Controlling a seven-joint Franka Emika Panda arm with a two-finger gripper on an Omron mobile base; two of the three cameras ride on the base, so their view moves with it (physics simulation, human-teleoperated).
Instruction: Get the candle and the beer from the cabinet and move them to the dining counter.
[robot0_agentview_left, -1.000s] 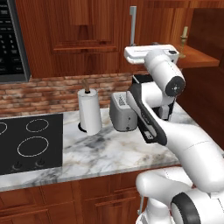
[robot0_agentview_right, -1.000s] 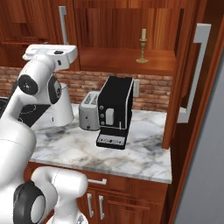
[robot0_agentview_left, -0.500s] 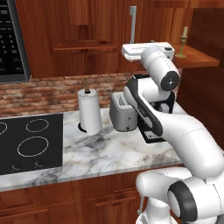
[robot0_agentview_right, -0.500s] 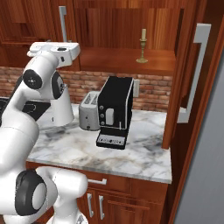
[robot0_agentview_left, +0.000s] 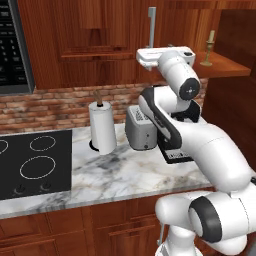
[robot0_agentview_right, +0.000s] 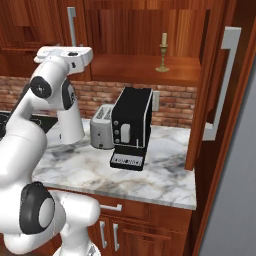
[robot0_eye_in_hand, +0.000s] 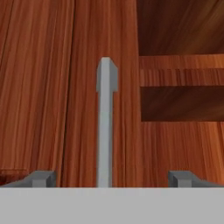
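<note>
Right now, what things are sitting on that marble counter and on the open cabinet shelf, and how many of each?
Candle: 1
Toaster: 1
Coffee machine: 1
Paper towel roll: 1
Total: 4

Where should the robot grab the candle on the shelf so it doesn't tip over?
Probably low on the brass candlestick stem of the candle, just above its round base, with fingers coming level from the open front of the cabinet. The candle stands upright, tall and thin, so a high grip could topple it.
</note>
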